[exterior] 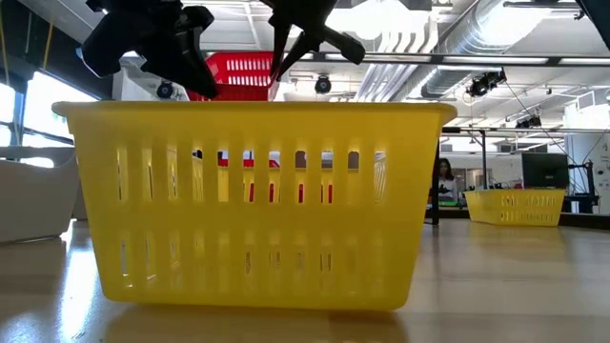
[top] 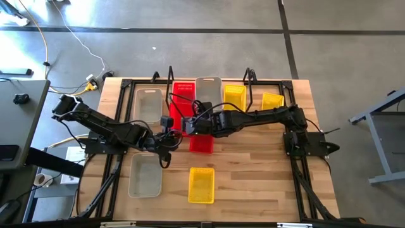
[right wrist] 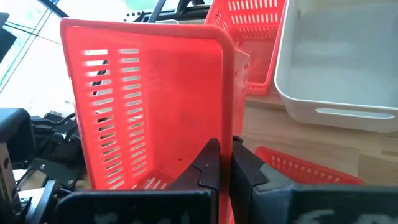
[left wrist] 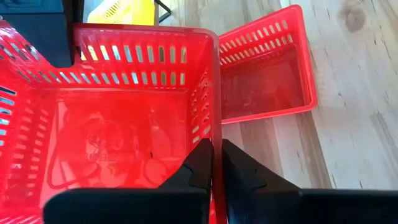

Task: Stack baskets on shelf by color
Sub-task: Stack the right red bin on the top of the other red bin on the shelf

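- Left tool (left wrist: 216,163) is pinching the rim of a raised red basket (left wrist: 118,118), fingers pressed on the wall.
- Right tool (right wrist: 225,163) is pinching the same red basket at another wall, holding it off the tabletop (top: 253,177) mid-table.
- Second red basket (top: 202,144) is lying on the tabletop just below the held one.
- Third red basket (top: 184,95) is sitting on the shelf (top: 259,88), beside a clear-grey basket (top: 208,88).
- Yellow basket (top: 201,185) is sitting on the tabletop's near part.
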{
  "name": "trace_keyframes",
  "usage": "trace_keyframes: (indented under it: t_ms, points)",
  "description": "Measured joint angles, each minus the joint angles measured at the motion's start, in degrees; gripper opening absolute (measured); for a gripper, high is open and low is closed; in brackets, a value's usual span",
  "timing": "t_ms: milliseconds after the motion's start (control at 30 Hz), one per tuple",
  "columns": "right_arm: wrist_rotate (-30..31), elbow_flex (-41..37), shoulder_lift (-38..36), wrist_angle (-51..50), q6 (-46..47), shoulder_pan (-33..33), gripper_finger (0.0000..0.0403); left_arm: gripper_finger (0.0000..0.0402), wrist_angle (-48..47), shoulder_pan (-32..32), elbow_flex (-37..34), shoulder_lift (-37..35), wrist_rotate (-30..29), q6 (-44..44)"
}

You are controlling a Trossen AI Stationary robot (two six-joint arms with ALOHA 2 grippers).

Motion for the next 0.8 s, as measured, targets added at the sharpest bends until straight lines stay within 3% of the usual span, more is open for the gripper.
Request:
trace_keyframes:
  t_ms: [333,800]
  points:
    - [-2.88,0.00,-0.02,0.38,-6.12,-0.45,0.0008,0.0004,-0.02,-2.08,0.00,0.00,-0.02,-0.13]
    - [-8.05,0.02,-2.32,-0.23,-13.72,-5.18,0.0155,0.0001,-0.09,-3.42,0.00,-0.06,0.72,-2.59]
